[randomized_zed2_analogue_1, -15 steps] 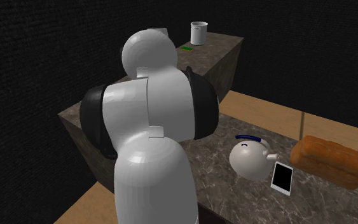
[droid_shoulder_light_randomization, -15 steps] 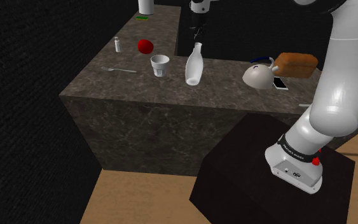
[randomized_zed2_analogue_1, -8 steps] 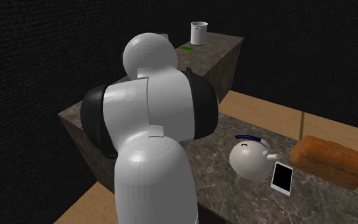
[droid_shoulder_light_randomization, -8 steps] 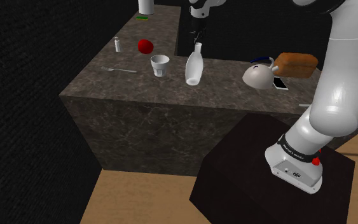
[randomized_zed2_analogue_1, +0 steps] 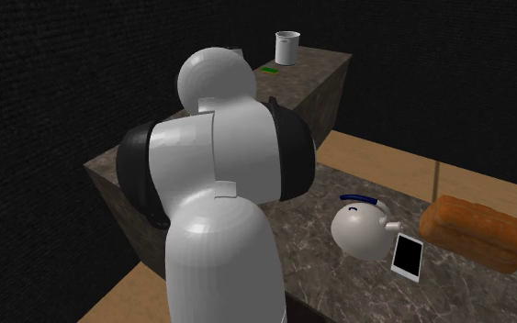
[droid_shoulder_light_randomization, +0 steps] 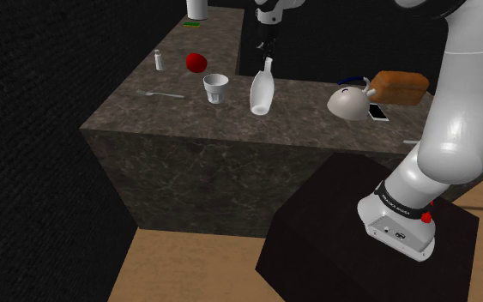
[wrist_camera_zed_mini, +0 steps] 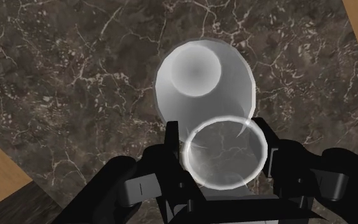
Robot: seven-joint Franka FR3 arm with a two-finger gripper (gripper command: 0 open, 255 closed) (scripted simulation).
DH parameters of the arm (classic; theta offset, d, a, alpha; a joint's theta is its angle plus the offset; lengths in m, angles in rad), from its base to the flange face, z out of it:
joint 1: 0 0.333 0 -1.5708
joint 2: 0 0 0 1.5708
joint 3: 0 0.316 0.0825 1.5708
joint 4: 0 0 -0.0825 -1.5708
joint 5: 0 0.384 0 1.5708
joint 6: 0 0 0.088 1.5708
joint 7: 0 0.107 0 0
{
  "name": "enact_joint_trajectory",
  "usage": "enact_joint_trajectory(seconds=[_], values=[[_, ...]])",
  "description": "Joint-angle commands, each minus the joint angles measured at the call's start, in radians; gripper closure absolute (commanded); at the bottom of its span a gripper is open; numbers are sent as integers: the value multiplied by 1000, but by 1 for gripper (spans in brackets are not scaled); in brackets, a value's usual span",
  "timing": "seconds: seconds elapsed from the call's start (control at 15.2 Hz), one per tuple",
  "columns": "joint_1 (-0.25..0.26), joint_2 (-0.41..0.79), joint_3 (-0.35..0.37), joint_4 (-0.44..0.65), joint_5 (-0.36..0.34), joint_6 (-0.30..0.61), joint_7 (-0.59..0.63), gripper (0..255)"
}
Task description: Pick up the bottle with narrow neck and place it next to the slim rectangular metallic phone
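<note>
1. wrist view: my claw stands apart, straddling the neck of the bottle; a gap shows on one side, so nothing is gripped yet.
2. shoulder view: the bottle stands on the tabletop beside the cup, well apart from the phone.
3. i'd centre on the neck, close gently under the rim, then lift straight, high enough to clear the kettle.

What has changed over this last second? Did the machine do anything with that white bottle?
The end effector came down a little, to the narrow neck of the white bottle. The bottle now seems to lean slightly instead of standing straight, and it still rests on the counter. The cup, kettle, phone and loaf stayed put.
</note>
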Motion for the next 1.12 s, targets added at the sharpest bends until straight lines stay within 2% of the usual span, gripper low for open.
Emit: enact_joint_trajectory(seconds=[0.0,0.26,1.06], values=[[0,0,0,0,0,0,0,255],[0,0,0,0,0,0,0,255],[-2,-25,-3,125,-5,-150,2,255]])
